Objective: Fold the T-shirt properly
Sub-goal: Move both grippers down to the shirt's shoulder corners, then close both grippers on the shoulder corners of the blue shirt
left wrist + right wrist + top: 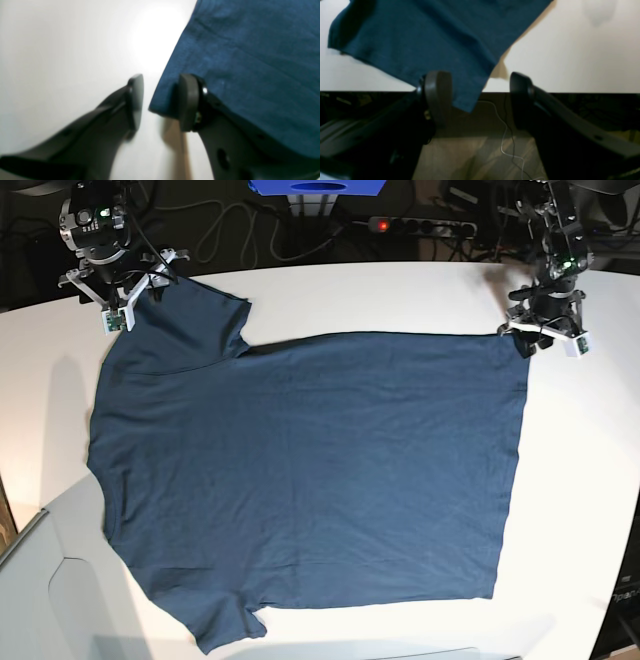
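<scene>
**Both grippers spread at the far corners of the shirt**

On my left wrist feed, the left gripper (pixel 160 100) has its jaws apart, holding nothing. One pad (pixel 188 102) lies over the cloth right at a corner of the T-shirt (pixel 250 62), while the other pad hangs over the bare white table (pixel 62 50).

The right gripper (pixel 480 97) is likewise spread wide and empty. Its one pad (pixel 437 95) sits over the hem of the T-shirt (pixel 425 37), whose pointed corner droops past the table edge (pixel 570 91) between the two pads. Below I see floor and a thin white cable (pixel 505 135).

From the base view, the T-shirt (pixel 310 480) lies spread flat across the table (pixel 590 510), sleeves toward that view's left. The right gripper (pixel 118 295) is at the far left sleeve, the left gripper (pixel 545 335) at the far right corner. A power strip (pixel 420 225) with a red light sits beyond the table.
</scene>
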Available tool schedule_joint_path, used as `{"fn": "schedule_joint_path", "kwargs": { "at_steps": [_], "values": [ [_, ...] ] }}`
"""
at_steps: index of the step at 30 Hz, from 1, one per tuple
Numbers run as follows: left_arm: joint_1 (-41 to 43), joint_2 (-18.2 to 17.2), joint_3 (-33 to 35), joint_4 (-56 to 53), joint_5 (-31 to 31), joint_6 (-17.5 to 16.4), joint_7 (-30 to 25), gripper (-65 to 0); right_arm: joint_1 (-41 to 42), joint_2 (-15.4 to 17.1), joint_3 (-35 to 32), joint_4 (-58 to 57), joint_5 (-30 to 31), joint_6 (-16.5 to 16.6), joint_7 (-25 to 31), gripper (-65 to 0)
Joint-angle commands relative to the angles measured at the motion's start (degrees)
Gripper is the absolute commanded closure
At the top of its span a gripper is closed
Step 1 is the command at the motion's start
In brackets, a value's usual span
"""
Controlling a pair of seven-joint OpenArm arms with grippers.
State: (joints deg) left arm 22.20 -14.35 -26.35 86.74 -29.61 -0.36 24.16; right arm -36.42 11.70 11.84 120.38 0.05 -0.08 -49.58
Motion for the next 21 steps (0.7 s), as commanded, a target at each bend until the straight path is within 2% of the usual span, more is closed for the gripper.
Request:
{"fn": "schedule_joint_path", "kwargs": {
  "at_steps": [1, 9, 19, 21],
  "values": [
    [0.27, -0.38, 0.11, 0.25, 0.11, 0.32, 2.08, -25.9, -0.37, 0.3, 0.25, 0.9, -0.19, 0.21, 0.57, -35.6],
    [0.62, 0.59, 3.45, 0.6, 0.46, 0.32, 2.08, -25.6, -0.37, 0.38, 0.25, 0.9, -0.19, 0.21, 0.57, -35.6],
    [0.71, 0.68, 5.91, 0.6, 0.37, 0.32, 2.08, -1.5, -0.28, 0.47, 0.34, 0.9, -0.19, 0.3, 0.84, -35.7],
    [0.62, 0.68, 5.73, 0.6, 0.46, 0.32, 2.08, 0.0, -0.01, 0.47, 0.34, 0.9, -0.19, 0.3, 0.84, -35.7]
  ]
}}
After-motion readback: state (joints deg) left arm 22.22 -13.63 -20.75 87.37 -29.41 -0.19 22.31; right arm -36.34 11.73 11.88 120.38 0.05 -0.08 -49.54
